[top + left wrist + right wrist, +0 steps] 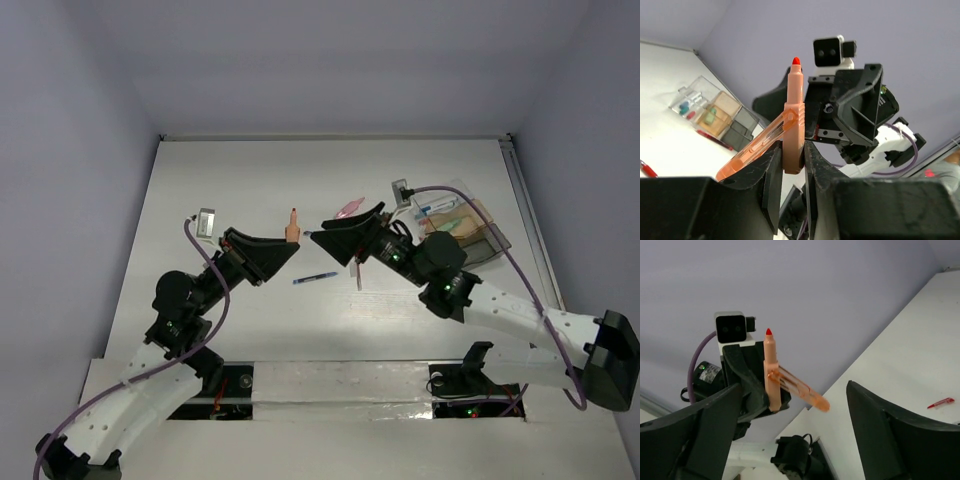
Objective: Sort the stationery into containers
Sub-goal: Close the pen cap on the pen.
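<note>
Nearest the overhead camera, two white arms with black wrists rise from the near edge of a pale table (200,180) and lean inward until their tips almost meet over its middle. Of the two, the left gripper (792,150) is clamped on the lower barrel of a peach-orange marker (794,112) with a red tip. Facing it, the right gripper (332,243) has its fingers spread wide with nothing between them, close to the marker but not touching it.

At the far right of the table sit the containers (490,240), a cluster of clear, tan and grey boxes joined side by side, behind the right arm's wrist. From the held marker they lie to the robot's right, with the right gripper in between. That makes the right arm the nearer one to them, while the left arm has the marker.

Seen from above, the marker's long axis runs away from the arm bases, red tip furthest. A translucent orange piece (752,150) slants off its side; whether the two are joined cannot be told. By the look of it, the marker must travel rightward past the other gripper, or be passed across.

Smaller things lie loose on the table: a blue pen (315,278) just nearer than the grippers, a pink piece (348,207) beyond them, and a red pen (941,402)
</note>
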You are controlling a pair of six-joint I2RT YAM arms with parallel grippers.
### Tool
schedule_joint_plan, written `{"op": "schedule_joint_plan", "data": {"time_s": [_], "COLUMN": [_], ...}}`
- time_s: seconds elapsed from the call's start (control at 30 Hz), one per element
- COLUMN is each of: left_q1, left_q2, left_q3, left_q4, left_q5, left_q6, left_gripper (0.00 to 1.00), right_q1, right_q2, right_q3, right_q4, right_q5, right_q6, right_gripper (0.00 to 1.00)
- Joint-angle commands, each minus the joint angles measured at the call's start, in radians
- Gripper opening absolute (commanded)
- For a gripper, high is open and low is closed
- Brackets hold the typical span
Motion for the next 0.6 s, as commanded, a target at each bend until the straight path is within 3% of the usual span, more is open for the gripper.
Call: {"op": "schedule_joint_plan", "data": {"time_s": [0.0,0.13,0.23,0.3,0.43,0.57], "left_q1": [-0.001,-0.001,-0.001,-0.001,-0.001,-0.001], "left_q2": [-0.012,-0.009,-0.007,-0.004,-0.009,-0.022], "left_q3": [0.064,0.052,0.026,0.009,-0.038,-0.058], "left_q4": [-0.024,-0.013,0.033,0.080,0.146,0.166], "left_q5": [-0.020,-0.018,-0.006,0.003,0.015,0.011], "left_q6": [0.062,0.054,0.025,-0.003,-0.034,-0.053], "left_gripper": [0.00,0.00,0.00,0.00,0.00,0.00], "right_q1": [0.004,0.004,0.004,0.004,0.004,0.013], "right_q2": [-0.086,-0.098,-0.037,0.038,0.161,0.264], "right_q3": [-0.021,-0.101,-0.151,-0.199,-0.234,-0.211], "right_q4": [-0.110,-0.110,0.019,0.203,0.485,0.639], "right_q5": [-0.012,-0.095,-0.174,-0.225,-0.244,-0.269], "right_q6": [-0.026,0.051,0.164,0.281,0.433,0.504], "right_gripper": [0.92,0.98,0.99,0.99,0.93,0.74]}}
